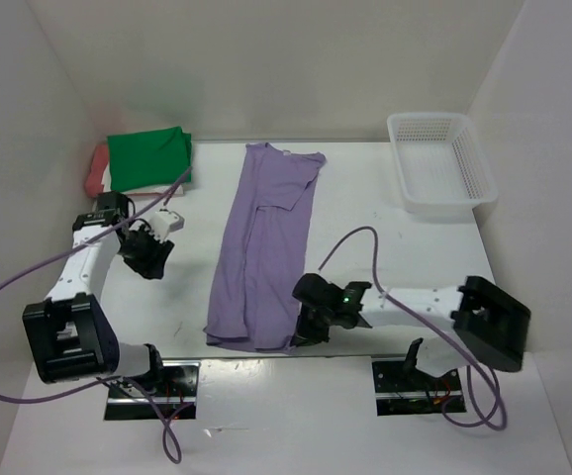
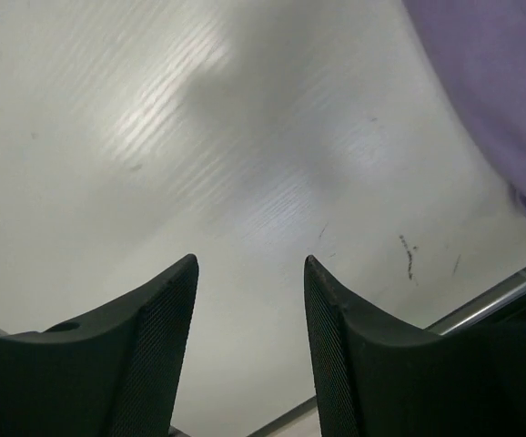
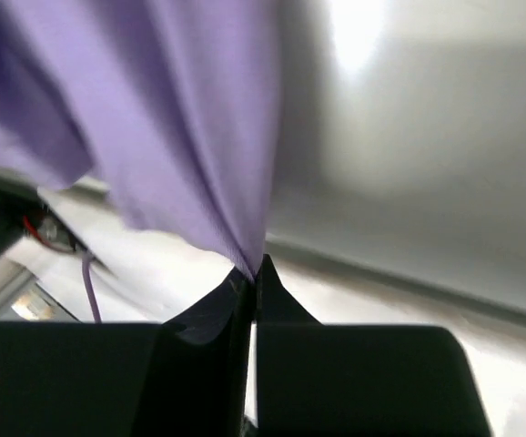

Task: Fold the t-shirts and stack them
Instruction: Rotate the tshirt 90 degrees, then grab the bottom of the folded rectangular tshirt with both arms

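Observation:
The lavender-purple t-shirt (image 1: pixel 264 247) lies folded lengthwise in a long strip down the middle of the table. My right gripper (image 1: pixel 301 334) is shut on its near right corner; the cloth (image 3: pixel 181 118) runs up from between the closed fingertips. My left gripper (image 1: pixel 150 259) is open and empty over bare table left of the shirt, whose edge (image 2: pixel 500 82) shows at the top right of the left wrist view. The bright green shirt (image 1: pixel 148 158) lies folded at the back left on the cream-white (image 1: pixel 152 191) and salmon-red (image 1: pixel 97 168) shirts.
A white plastic mesh basket (image 1: pixel 438 163) stands at the back right. White walls close in the table on the left, back and right. Purple cables loop from both arms over the near part of the table (image 1: pixel 365 213).

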